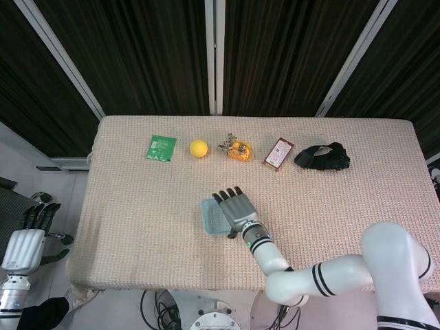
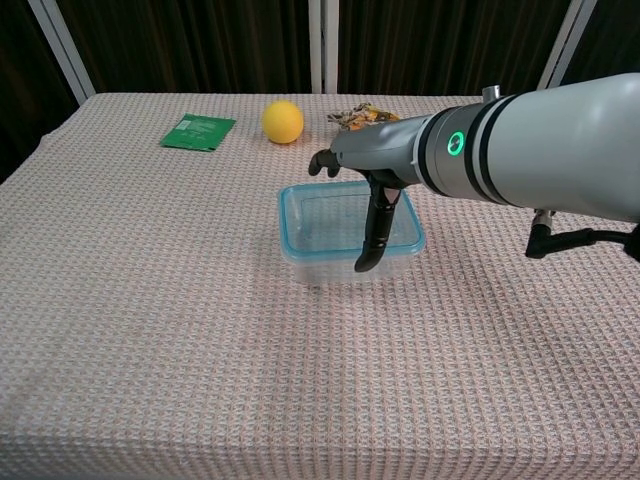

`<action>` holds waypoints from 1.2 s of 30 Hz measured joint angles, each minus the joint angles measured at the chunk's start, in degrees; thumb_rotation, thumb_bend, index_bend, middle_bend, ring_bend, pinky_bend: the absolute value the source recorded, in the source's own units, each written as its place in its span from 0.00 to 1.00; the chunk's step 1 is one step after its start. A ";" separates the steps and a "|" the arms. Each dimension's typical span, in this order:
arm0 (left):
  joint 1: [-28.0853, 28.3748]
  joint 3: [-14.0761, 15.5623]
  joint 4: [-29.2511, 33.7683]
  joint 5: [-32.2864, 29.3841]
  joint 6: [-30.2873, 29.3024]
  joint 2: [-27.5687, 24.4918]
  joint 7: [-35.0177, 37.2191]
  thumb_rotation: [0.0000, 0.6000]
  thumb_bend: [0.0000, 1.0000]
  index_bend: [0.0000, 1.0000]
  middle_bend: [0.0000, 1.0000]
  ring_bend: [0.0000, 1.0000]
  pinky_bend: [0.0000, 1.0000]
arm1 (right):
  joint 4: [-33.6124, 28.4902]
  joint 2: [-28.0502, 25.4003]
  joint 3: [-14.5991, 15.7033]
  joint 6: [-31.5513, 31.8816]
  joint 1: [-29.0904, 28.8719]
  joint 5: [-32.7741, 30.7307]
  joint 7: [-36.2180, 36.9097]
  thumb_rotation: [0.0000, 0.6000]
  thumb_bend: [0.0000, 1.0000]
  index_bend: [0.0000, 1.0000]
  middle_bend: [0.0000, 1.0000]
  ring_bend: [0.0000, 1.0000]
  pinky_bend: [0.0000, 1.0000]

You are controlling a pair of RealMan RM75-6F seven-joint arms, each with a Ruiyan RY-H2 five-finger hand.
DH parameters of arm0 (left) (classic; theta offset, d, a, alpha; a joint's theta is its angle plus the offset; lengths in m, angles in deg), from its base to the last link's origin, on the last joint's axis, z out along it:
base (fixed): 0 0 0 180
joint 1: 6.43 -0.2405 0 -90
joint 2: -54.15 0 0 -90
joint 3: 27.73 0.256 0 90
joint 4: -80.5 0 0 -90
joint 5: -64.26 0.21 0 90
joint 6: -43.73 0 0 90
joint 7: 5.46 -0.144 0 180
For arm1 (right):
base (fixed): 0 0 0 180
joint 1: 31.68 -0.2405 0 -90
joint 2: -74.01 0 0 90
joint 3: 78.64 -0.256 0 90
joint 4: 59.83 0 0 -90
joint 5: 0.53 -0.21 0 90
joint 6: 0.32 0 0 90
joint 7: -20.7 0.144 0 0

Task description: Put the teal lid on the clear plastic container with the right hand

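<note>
Chest view: right hand (image 2: pixel 368 175) reaching in from the right over the clear container (image 2: pixel 350 236), palm down, thumb hanging straight down across the near right part of the teal lid (image 2: pixel 300 196), tip at the front rim, other fingers curled over the far edge. Cannot tell whether pressing on the lid or only hovering just above; nothing pinched or gripped that shows. Lid lying flat on the container, teal rim lined up all round, box standing near the middle of the bench (image 2: pixel 150 330). Head view: same right hand (image 1: pixel 235 207) flat over the right half of the lid (image 1: pixel 213 218), fingers side by side pointing away toward the far edge, forearm running back to the lower right. Left hand (image 1: pixel 29 234) down off the bench at the lower left, fingers straight and together, holding nothing. Along the far side: green packet (image 1: pixel 161 147), yellow ball (image 1: pixel 199 148), orange strap, brown bar (image 1: pixel 278 153), black cloth (image 1: pixel 322 157).
</note>
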State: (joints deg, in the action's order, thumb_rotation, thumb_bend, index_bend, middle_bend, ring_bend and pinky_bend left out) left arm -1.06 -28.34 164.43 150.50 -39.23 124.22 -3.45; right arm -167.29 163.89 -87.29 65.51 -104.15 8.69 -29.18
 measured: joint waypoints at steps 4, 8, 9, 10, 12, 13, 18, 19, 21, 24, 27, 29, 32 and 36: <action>-0.01 0.01 0.18 0.10 -0.11 -0.14 -0.24 1.00 0.00 0.08 0.06 0.00 0.03 | -2.57 -1.64 1.01 0.72 0.86 2.99 -0.08 1.00 0.00 0.00 0.00 0.00 0.00; -0.02 -0.01 0.59 0.03 -0.12 -0.25 -0.68 1.00 0.00 0.08 0.06 0.00 0.03 | -6.27 -4.23 2.64 1.47 2.55 8.73 0.66 1.00 0.00 0.00 0.04 0.00 0.00; 0.00 -0.03 0.67 0.03 -0.11 -0.26 -0.78 1.00 0.00 0.08 0.06 0.00 0.03 | -7.40 -5.11 3.23 1.53 3.29 11.18 1.25 1.00 0.00 0.00 0.05 0.00 0.00; 0.03 -0.04 0.82 0.04 -0.10 -0.28 -0.95 1.00 0.00 0.08 0.06 0.00 0.03 | -8.19 -5.77 3.72 1.50 3.89 13.19 1.79 1.00 0.00 0.01 0.09 0.00 0.00; 0.10 -0.07 1.22 0.13 -0.13 -0.32 -1.37 1.00 0.00 0.08 0.06 0.00 0.03 | -9.66 -7.17 4.97 1.15 5.39 18.31 3.32 1.00 0.00 0.06 0.13 0.00 0.00; 0.11 -0.08 1.41 0.19 -0.19 -0.35 -1.55 1.00 0.00 0.08 0.06 0.00 0.03 | -10.10 -7.68 5.56 0.89 6.06 20.60 4.04 1.00 0.00 0.11 0.15 0.00 0.00; -0.08 -0.05 2.51 0.23 -0.58 -0.59 -2.59 1.00 0.00 0.08 0.06 0.00 0.03 | -10.82 -9.55 8.82 -1.81 10.02 32.55 9.26 1.00 0.00 0.19 0.19 0.00 0.00; -0.12 -0.04 2.69 0.18 -0.62 -0.65 -2.75 1.00 0.00 0.08 0.06 0.00 0.03 | -10.66 -9.69 9.22 -2.45 10.67 34.20 10.46 1.00 0.00 0.20 0.20 0.00 0.00; -0.21 -0.01 3.05 0.12 -0.70 -0.74 -3.10 1.00 0.00 0.08 0.06 0.00 0.03 | -9.92 -9.83 9.89 -4.08 12.01 37.29 13.34 1.00 0.00 0.21 0.22 0.00 0.00; -0.36 0.07 3.52 0.12 -0.84 -0.86 -3.50 1.00 0.00 0.08 0.06 0.00 0.03 | -8.20 -9.70 10.66 -6.87 13.44 40.47 16.18 1.00 0.00 0.21 0.24 0.00 0.00; -0.53 0.09 3.83 -0.04 -0.99 -0.92 -3.83 1.00 0.00 0.08 0.06 0.00 0.03 | -6.93 -9.38 10.96 -8.85 14.12 41.54 17.28 1.00 0.00 0.21 0.25 0.00 0.00; -0.56 0.09 3.97 -0.17 -0.90 -0.96 -4.03 1.00 0.00 0.08 0.06 0.00 0.02 | -6.26 -8.99 10.88 -9.82 14.35 41.89 17.81 1.00 0.00 0.21 0.25 0.00 0.00; -0.55 0.11 4.18 -0.21 -0.79 -1.02 -4.22 1.00 0.00 0.08 0.06 0.00 0.03 | -5.35 -8.38 10.46 -10.78 14.46 42.34 18.38 1.00 0.00 0.21 0.25 0.00 0.00; -0.52 0.06 4.39 -0.28 -0.73 -1.14 -4.42 1.00 0.00 0.08 0.06 0.00 0.03 | -4.32 -7.47 9.59 -11.34 14.66 43.32 18.75 1.00 0.00 0.21 0.25 0.00 0.00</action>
State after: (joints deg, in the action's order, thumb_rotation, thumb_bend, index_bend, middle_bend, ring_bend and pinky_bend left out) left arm -1.59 -28.28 168.83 150.22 -39.96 123.08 -7.87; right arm -171.61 156.41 -77.70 54.17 -89.49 52.01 -10.43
